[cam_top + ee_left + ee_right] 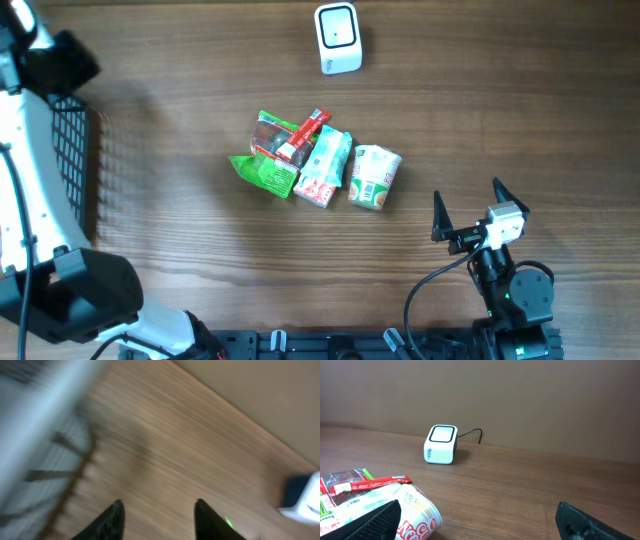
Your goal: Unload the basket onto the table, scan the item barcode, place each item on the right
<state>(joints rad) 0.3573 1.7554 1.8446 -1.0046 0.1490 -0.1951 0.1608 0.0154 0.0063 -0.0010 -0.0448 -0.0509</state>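
Right gripper [467, 205]: jaws at full spread, nothing held, near the front edge of the table [520, 90]. Nearest item toward centre: cup noodle [375, 177], on its side. Next to it lie a teal packet [326, 165], a red stick [305, 135] and a green packet [265, 172]. Scanner [337, 38] stands well apart at the far edge. Left gripper [157, 512]: jaws partly apart, empty, beside the wire basket [70, 150]; that view is blurred.

Soft, even light throughout; the left wrist view is heavily motion-blurred.
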